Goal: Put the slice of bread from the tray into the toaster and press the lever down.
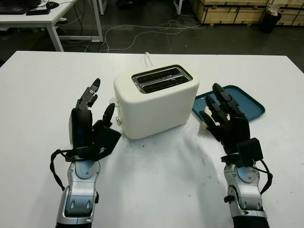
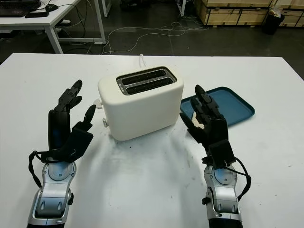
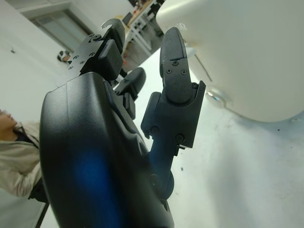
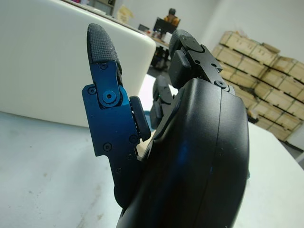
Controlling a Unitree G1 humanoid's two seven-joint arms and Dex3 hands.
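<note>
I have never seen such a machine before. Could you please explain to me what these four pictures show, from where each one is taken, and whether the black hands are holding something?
This is a humanoid robot with two arms, each ending in a black three-finger hand. The two wide pictures come from a stereo camera on its head, looking down at a white table. The two close pictures come from cameras at its wrists, so each shows mostly that arm's own hand.

On the table stands a white toaster with two slots on top; I see no bread in them. To the robot's right of it lies a blue tray; a piece of bread shows on it, and the hand hides some of it.

The left hand is raised beside the toaster. The right hand is raised in front of the tray. Both are open and hold nothing. A person appears at the edge of the left wrist picture.
</note>
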